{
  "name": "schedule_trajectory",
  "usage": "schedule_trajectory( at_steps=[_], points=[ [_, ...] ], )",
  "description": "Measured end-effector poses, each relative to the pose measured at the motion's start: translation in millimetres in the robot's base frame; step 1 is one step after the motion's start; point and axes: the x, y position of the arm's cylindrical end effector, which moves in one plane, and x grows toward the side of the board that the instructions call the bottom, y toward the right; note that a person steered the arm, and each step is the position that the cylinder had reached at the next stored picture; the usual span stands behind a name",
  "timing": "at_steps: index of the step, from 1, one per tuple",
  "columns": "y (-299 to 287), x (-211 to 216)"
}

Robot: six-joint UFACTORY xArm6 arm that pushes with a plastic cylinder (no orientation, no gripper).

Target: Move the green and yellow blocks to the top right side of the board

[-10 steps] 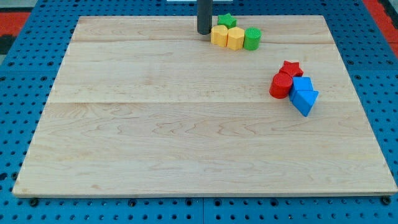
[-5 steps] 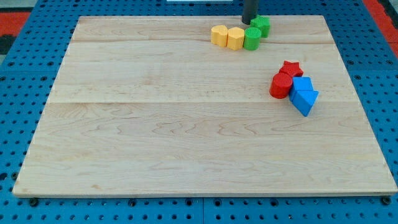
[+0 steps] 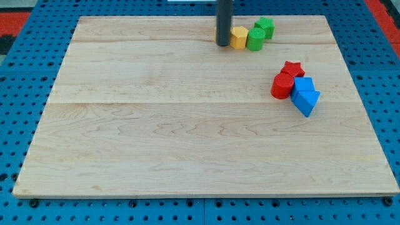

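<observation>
Board (image 3: pixel 156 137): a pale wooden board fills most of the frame, lying on a blue pegboard (image 3: pixel 19 125) whose holes show along the left, right and bottom edges; a red surface (image 3: pixel 12 15) shows in the upper left corner of the frame.
Blue blocks: nearest of the blocks, right of centre; a blue wedge-like block (image 3: pixel 307 101) touches a blue cube (image 3: pixel 304 84) just above it.
Red blocks: a red cylinder (image 3: pixel 282 86) sits against the left side of the blue pair, and a red star (image 3: pixel 292 68) touches it at its upper right.
Green cylinder (image 3: pixel 254 39): upper middle-right of the frame, near the board's top edge, upright, well apart from the red and blue cluster.
Yellow block (image 3: pixel 239 37): a faceted yellow block, probably hexagonal, touching the green cylinder's left side.
Second yellow block: partly hidden behind the rod.
Green block (image 3: pixel 265 27): farthest back, just above and to the right of the green cylinder, touching or almost touching it; its shape is hard to make out.
My tip (image 3: pixel 222 44): the dark rod comes down from the top edge of the frame and its end rests on the board just left of the yellow block, touching it or very nearly.
Jaws: none here; the arm ends in a plain rod, so nothing is held.
</observation>
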Motion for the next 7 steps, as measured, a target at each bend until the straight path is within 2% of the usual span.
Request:
schedule_trajectory(
  at_steps=[1,2,3,4,5,6,7],
  points=[
    [44,1],
    [49,5],
    [17,25],
    [75,25],
    [84,16],
    [51,39],
    [-66,51]
  ],
)
